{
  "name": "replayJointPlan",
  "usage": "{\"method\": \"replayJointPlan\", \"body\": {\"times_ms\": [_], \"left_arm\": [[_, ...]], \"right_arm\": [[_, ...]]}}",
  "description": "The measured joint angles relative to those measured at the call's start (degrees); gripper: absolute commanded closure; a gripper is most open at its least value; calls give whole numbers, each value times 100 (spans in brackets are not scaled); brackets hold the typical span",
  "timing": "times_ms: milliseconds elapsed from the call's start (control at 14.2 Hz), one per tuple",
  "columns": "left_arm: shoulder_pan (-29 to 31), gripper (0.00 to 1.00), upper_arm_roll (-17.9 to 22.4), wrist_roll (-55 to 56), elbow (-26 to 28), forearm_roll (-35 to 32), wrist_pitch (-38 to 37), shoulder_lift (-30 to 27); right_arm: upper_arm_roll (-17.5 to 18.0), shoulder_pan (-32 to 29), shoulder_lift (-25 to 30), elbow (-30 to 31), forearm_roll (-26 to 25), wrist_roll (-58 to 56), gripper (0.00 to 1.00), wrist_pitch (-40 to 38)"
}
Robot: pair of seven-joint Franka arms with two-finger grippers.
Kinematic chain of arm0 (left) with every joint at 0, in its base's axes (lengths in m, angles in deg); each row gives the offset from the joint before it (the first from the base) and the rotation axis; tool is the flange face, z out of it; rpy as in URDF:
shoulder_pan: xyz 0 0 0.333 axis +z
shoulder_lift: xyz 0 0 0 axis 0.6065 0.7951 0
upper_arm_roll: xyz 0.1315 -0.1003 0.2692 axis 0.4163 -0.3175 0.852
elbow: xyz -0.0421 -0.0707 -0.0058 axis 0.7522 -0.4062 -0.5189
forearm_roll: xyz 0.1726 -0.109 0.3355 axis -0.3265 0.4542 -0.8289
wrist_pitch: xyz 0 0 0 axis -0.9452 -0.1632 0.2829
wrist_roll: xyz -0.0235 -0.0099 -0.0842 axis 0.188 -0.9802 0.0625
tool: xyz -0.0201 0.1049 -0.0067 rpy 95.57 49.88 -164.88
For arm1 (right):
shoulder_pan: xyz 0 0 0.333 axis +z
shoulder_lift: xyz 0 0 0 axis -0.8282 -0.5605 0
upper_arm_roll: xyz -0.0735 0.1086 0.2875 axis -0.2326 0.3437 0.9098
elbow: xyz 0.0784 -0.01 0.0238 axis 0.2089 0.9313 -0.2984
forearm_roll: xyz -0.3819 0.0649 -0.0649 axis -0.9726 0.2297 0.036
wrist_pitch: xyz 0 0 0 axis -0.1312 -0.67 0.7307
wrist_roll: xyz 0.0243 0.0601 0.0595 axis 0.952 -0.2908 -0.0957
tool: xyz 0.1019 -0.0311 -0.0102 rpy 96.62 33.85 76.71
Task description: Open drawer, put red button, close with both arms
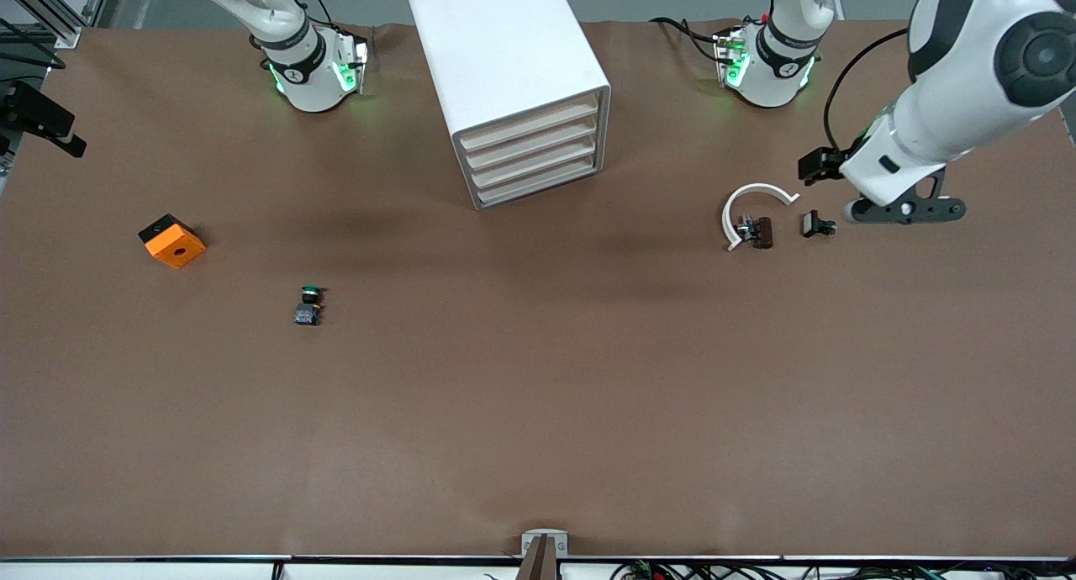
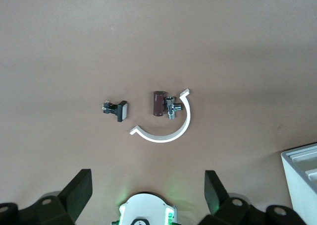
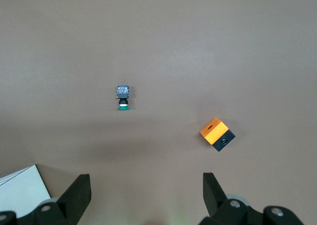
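Fingers point(image 2: 81, 188) of left gripper point(image 2: 147, 174) spread wide, empty, over the left arm's end of the table. Right gripper point(image 3: 146, 178) likewise splayed, holding nothing, over the right arm's end; the front view cuts it partly off. Four drawers point(image 1: 532, 147) in white cabinet point(image 1: 504, 50), all shut. Left wrist view: dark red cylinder point(image 2: 158, 103) with chrome fitting inside white arc point(image 2: 166, 136), black switch point(image 2: 118, 110) beside. Whether the cylinder is the red button, cannot tell. Green-capped button point(image 3: 123, 97) and orange cube point(image 3: 214, 131) lie below right gripper.

Even, bright overhead light, soft shadows on brown table point(image 1: 538, 412), no glare; wrist-view corners maybe slightly dim.
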Motion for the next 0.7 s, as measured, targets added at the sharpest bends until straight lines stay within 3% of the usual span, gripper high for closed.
{"method": "replayJointPlan", "body": {"times_ms": [352,704], "left_arm": [[324,0,-50,-280,76,2,12,-544],[535,0,-375,-280,40,5,27,-663]], "right_arm": [[0,0,0,2,0,0,0,0],[0,0,0,2,0,0,0,0]]}}
